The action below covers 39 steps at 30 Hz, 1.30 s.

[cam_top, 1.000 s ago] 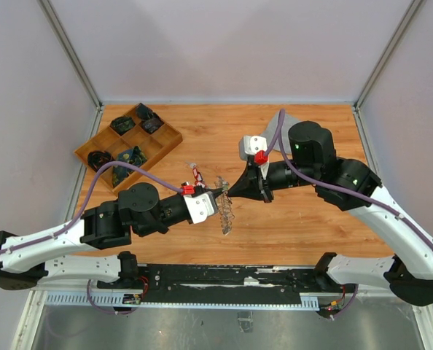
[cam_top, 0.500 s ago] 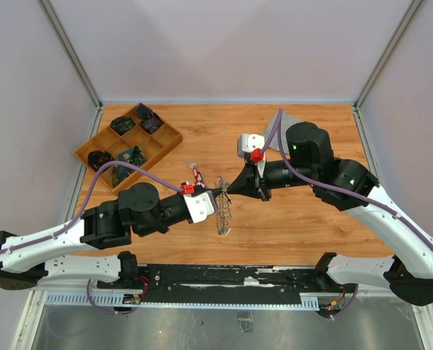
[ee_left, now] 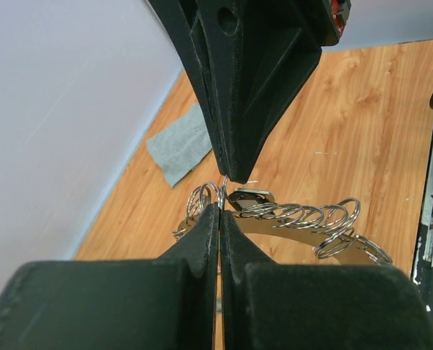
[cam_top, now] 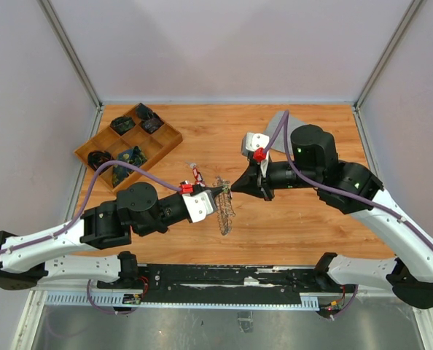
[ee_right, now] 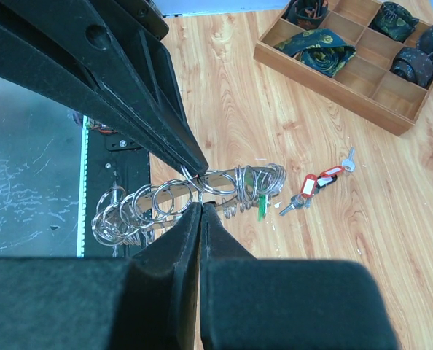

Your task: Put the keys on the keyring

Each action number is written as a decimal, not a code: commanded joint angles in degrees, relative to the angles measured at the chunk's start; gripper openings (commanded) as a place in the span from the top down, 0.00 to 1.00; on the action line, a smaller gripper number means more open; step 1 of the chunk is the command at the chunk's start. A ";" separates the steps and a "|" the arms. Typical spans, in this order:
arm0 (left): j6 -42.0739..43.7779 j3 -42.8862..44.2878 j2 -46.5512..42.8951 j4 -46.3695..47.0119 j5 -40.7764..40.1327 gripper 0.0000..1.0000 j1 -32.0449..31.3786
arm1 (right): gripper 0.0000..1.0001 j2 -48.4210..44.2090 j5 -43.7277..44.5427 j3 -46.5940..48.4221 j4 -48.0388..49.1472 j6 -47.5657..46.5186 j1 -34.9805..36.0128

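The left hand point(cam_top: 220, 192) has its fingers pressed together, pinching one small loop at the rim of the keyring point(cam_top: 224, 209), which hangs from its tip over the middle of the surface point(cam_top: 289, 226). The right hand point(cam_top: 233, 188), also pressed shut, meets it tip to tip at the same fringe of loops; whether it grips one I cannot tell. A green-tagged key point(ee_right: 262, 208) hangs on the ring. Just beyond, red-tagged keys point(ee_right: 320, 184) lie on the orange wood-grain boards. A grey cloth point(ee_left: 178, 146) lies towards the far right, a wooden compartment tray point(cam_top: 167, 141) of dark items at the far left. Pale, plain walls point(cam_top: 224, 51) close in three sides.
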 commanded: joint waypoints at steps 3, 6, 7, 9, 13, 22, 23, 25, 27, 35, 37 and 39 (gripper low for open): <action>-0.42 0.50 -0.78 3.32 0.70 1.00 -0.54 | 0.99 -1.33 2.77 -0.92 1.97 1.19 -0.10; -0.44 0.37 -1.02 3.56 0.70 0.99 -0.54 | 0.99 -1.33 2.95 -1.08 1.90 1.32 -0.09; -0.44 0.39 -1.00 3.63 0.59 0.99 -0.55 | 0.99 -1.30 2.97 -1.03 1.81 1.28 -0.11; -0.44 0.33 -1.13 3.68 0.54 0.99 -0.52 | 0.99 -1.27 2.94 -1.18 1.65 1.28 -0.07; -0.44 0.04 -1.52 4.30 0.35 0.99 -0.54 | 0.99 -1.08 2.85 -1.12 0.86 1.35 -0.09; -1.88 -1.12 -3.45 6.63 0.94 1.00 -0.52 | 0.99 -0.76 1.60 -0.92 -0.03 1.11 -0.12; -2.19 -1.26 -3.84 7.01 1.11 1.00 -0.54 | 0.99 -0.87 1.39 -0.92 0.16 1.10 -0.09; -3.05 -1.69 -4.17 7.61 1.59 0.99 -0.55 | 0.99 -1.23 0.84 -1.01 0.61 1.23 -0.11; -3.83 -1.96 -4.45 8.04 2.07 0.99 -0.52 | 0.99 -1.82 0.27 -1.18 1.30 1.19 -0.11; -7.64 -4.21 -5.81 12.38 7.69 0.99 -0.52 | 0.99 -5.83 2.00 -3.12 5.09 0.95 -0.11; -8.67 -4.79 -5.38 13.37 7.92 1.00 -0.54 | 1.00 -7.10 5.00 -3.43 5.13 0.84 -0.12; -9.88 -5.76 -5.32 14.98 7.55 0.99 -0.50 | 0.99 -8.50 8.79 -3.85 4.92 0.84 -0.07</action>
